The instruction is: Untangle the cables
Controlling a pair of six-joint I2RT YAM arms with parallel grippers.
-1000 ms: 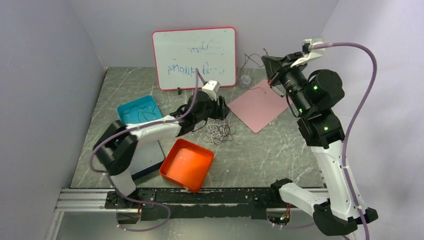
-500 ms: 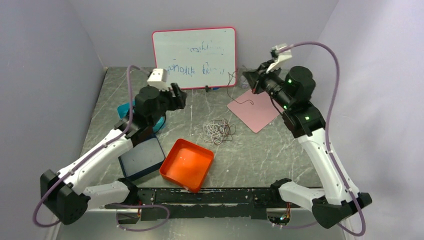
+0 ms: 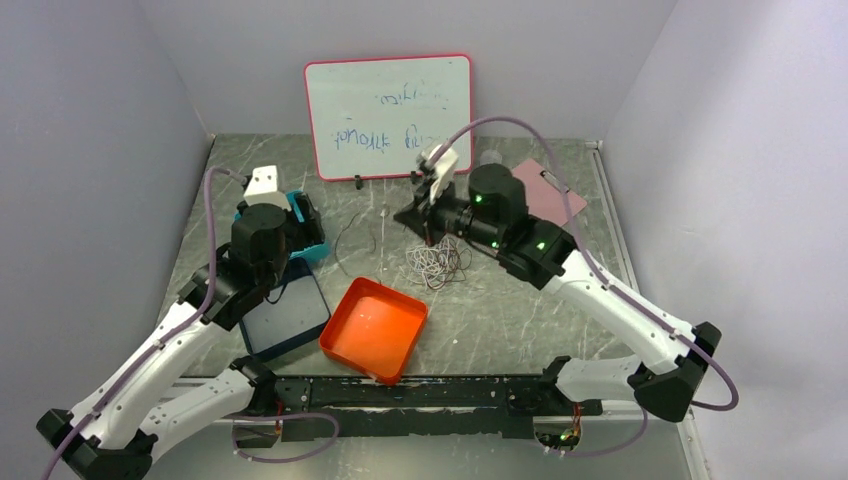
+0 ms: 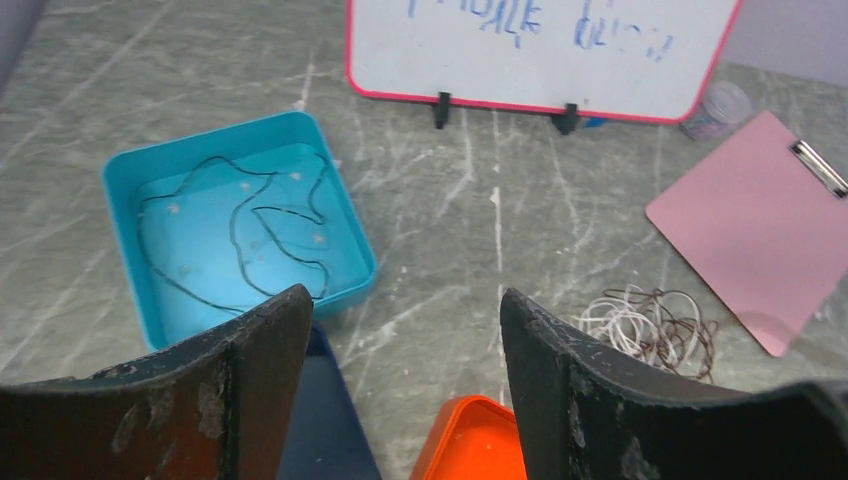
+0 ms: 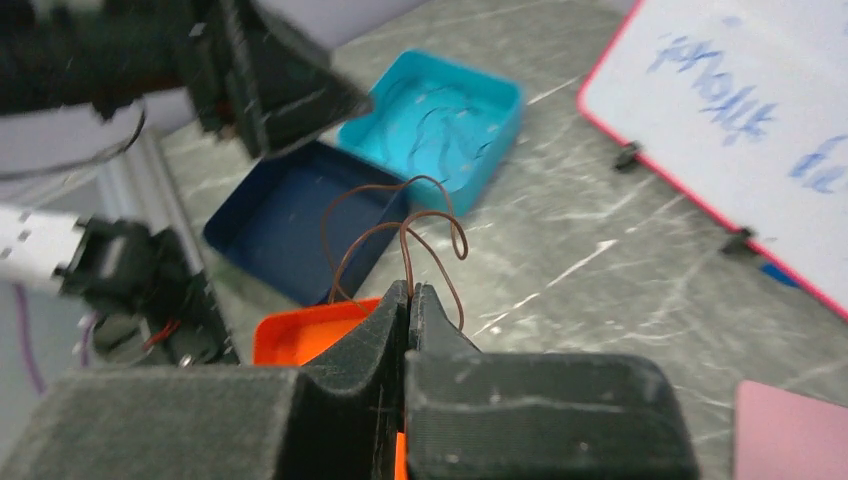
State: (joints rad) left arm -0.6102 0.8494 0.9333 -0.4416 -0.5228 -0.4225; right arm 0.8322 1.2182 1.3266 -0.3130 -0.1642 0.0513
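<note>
A tangle of thin white and brown cables (image 3: 437, 263) lies on the table's middle, also seen in the left wrist view (image 4: 650, 325). My right gripper (image 5: 410, 290) is shut on one thin brown cable (image 5: 406, 255), whose loops stand up past the fingertips. In the top view this gripper (image 3: 410, 214) hangs left of the tangle. A black cable (image 4: 240, 240) lies in the teal tray (image 4: 355, 235). My left gripper (image 4: 405, 300) is open and holds nothing; it sits by the teal tray (image 3: 312, 246) in the top view (image 3: 306, 213).
An orange tray (image 3: 375, 328) and a dark blue tray (image 3: 285, 315) sit near the front. A whiteboard (image 3: 390, 115) stands at the back, with a pink clipboard (image 3: 552, 193) and a small clear cup (image 4: 722, 105) to its right. Grey walls close in both sides.
My left arm pulled back from the tangle to the teal tray, its jaws wider apart. My right arm swung from the back right to the middle, carrying the brown cable.
</note>
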